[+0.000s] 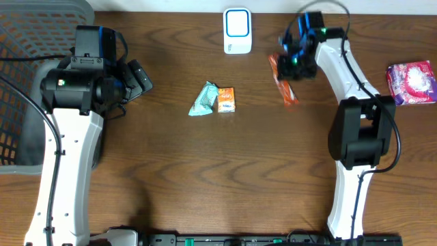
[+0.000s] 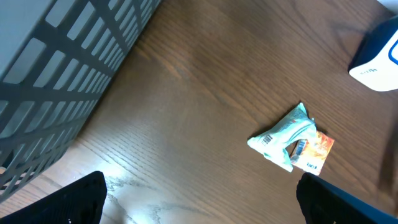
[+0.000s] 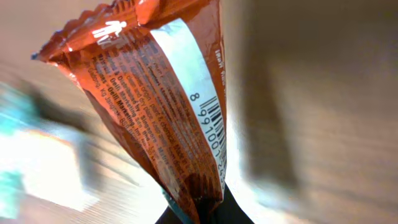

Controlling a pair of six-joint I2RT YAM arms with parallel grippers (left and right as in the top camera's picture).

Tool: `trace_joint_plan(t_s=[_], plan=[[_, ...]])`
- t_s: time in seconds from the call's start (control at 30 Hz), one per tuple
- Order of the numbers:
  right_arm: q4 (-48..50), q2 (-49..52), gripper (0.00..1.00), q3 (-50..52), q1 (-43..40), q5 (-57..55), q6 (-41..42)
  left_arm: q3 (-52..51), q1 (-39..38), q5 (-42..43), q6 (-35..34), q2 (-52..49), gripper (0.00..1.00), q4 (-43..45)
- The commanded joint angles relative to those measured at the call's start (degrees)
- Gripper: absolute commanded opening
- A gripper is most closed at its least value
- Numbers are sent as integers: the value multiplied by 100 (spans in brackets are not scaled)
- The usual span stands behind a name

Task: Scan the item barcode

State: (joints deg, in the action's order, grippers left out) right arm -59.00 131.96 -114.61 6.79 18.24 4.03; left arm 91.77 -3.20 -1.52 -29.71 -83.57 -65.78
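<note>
Orange wrapper (image 1: 287, 90) clamped in right claw (image 1: 291, 68) nr scanner (image 1: 237, 31) at far table (image 1: 171, 31) edge; left claw (image 1: 140, 78) apart.

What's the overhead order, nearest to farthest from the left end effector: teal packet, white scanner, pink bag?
From the left end effector:
1. Teal packet, mid-table.
2. White scanner, back edge, centre.
3. Pink bag, far opposite side.

— Look of it?
— Orange snack wrapper (image 1: 287, 89), long, narrow, crinkled; pinched at one end in the right gripper (image 1: 296, 63).
— Barcode (image 3: 214, 123)?
— Black bars on a white strip down the wrapper, facing the wrist camera.
— Scanner (image 1: 237, 31)?
— White, blue-faced, at the far tabletop (image 1: 205, 171) edge, left of the wrapper, not touching.
</note>
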Motion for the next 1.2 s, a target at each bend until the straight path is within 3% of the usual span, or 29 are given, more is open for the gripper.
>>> trace_joint_plan(t_s=[0.0,0.23,0.57,0.73,1.03,1.17], plan=[[496,-125,1,-721,59,962,1296,24,9,-50,76,9,98,-17],[2391,-114,1,-831,380,584,1825,24,9,-48,76,9,98,-17],[3348,15,1,-828,1368,-2680,1613,24,9,-48,76,9,98,-17],[2743,-221,1,-833,1491,-3287,1606,24,9,-50,76,9,98,-17],[-446,-328,1,-789,1329,-3807,1604,24,9,-48,76,9,98,-17],[-1069,-107,1,-717,1349,-3757,1506,24,9,-48,76,9,98,-17]])
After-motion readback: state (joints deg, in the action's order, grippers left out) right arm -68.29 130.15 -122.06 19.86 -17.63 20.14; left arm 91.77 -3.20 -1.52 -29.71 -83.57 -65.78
